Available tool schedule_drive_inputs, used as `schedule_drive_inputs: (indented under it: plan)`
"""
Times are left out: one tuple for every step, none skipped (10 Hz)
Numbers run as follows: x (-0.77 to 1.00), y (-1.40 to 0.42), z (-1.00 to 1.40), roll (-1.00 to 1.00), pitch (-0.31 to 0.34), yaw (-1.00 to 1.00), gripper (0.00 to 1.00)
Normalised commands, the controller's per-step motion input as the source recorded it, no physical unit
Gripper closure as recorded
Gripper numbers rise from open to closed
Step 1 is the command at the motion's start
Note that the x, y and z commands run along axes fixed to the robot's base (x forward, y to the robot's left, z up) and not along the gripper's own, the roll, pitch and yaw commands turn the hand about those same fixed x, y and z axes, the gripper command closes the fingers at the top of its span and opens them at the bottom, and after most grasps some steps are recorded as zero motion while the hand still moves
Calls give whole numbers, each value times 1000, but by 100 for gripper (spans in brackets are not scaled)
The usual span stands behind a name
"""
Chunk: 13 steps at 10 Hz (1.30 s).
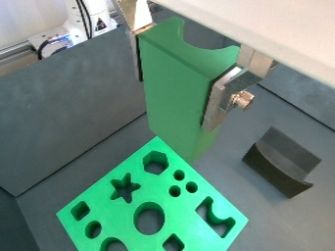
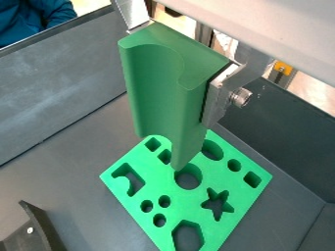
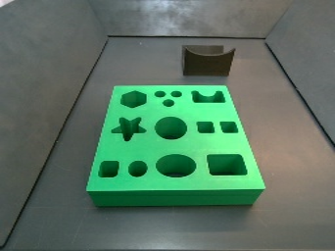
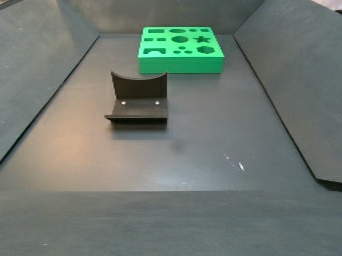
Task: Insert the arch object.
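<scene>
Between end effector point(image 1: 197, 93) fingers, arch object point(image 1: 181, 83)

Pincer point(image 1: 197, 98) absent from side views

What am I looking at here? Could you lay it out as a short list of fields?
claw: shut on the arch object, above the board; out of frame in both side views
arch object: green in both wrist views, clamped between silver fingers, notched end toward the wrist
board: bright green, flat on the dark floor, every hole empty
arch-shaped hole: empty, in the row nearest the fixture
fixture: dark bracket, standing apart from the board
status: arch object not yet inserted
</scene>
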Motion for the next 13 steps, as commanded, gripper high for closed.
schedule_drive_inputs:
  plan:
    - [714,160,-1000,0,0,-49,100]
    - [714,160,-1000,0,0,-49,100]
    - [711,149,-1000,0,0,-49,100]
    - [729,126,-1000,0,0,-34,100]
    - [697,123,-1000,0,9,-40,100]
    - [657,109,-1000,0,10,-6,100]
    - [606,103,-1000,0,0,0,100]
    - [491,154,-1000,14,0,-14,100]
    - [269,243,-997,139,0,0,100]
    - [223,177,-809,236,14,0,100]
    - [226,66,-891,203,0,0,100]
    - [46,-60,-631,0,0,-51,100]
    - [0,-26,-311,-21,0,-20,100]
